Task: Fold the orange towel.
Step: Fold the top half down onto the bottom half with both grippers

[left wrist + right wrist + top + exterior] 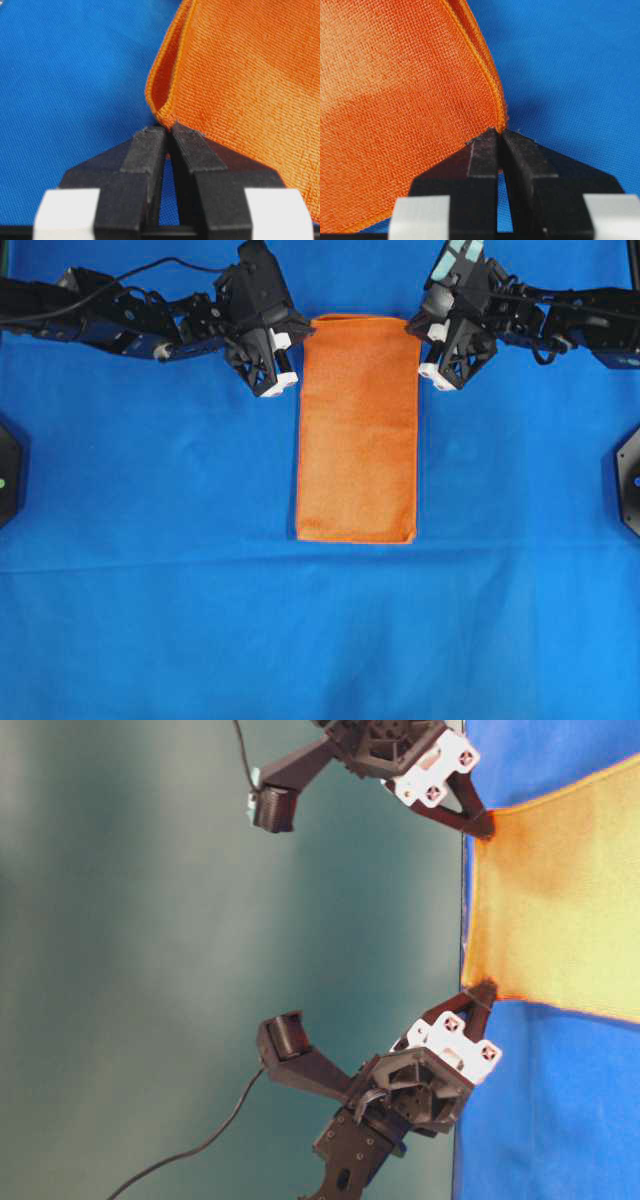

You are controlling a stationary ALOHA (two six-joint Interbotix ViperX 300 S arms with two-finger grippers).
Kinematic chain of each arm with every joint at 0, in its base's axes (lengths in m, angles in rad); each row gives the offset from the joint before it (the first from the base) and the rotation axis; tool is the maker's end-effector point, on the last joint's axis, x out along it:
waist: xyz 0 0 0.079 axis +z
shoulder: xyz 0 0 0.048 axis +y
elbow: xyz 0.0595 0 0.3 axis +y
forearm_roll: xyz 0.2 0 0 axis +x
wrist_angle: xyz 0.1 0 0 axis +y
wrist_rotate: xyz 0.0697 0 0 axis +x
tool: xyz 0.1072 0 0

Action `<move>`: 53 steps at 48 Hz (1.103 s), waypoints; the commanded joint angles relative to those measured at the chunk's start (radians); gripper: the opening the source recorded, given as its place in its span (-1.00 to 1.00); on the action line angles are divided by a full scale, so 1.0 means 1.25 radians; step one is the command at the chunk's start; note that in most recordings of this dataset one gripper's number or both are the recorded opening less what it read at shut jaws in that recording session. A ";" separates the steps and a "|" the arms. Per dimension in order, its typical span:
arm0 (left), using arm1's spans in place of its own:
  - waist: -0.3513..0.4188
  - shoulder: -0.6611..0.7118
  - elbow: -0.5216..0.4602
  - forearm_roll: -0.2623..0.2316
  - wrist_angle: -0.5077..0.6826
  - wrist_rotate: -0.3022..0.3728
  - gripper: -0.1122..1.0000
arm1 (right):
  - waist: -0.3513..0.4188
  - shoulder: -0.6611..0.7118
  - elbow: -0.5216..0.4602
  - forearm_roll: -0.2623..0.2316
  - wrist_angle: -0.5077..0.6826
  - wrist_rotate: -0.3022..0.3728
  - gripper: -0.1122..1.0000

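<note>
The orange towel (358, 430) lies as a tall, narrow rectangle in the middle of the blue sheet, doubled over itself, with two layers showing at its far corners. My left gripper (310, 330) is shut on the far left corner, and in the left wrist view (169, 129) the tips pinch the towel's hemmed corner (240, 80). My right gripper (412, 330) is shut on the far right corner, and in the right wrist view (500, 132) the tips pinch the towel (400, 110). The table-level view shows both grippers (483, 823) (482, 992) holding the towel's far edge (560, 890).
The blue sheet (150, 570) covers the whole table. Black mounts sit at the left edge (6, 472) and the right edge (630, 480). Both arms stretch along the far side.
</note>
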 commanded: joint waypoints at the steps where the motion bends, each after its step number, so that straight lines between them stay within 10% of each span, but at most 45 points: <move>1: 0.001 -0.026 -0.001 0.001 0.000 0.001 -0.75 | 0.007 -0.022 -0.005 0.001 -0.002 0.001 -0.74; 18: -0.056 -0.080 0.048 0.001 0.001 -0.005 -0.75 | 0.077 -0.048 0.011 0.013 0.025 0.021 -0.74; 53: -0.366 -0.163 0.109 0.000 0.113 -0.026 -0.75 | 0.442 -0.145 0.071 0.047 0.130 0.226 -0.74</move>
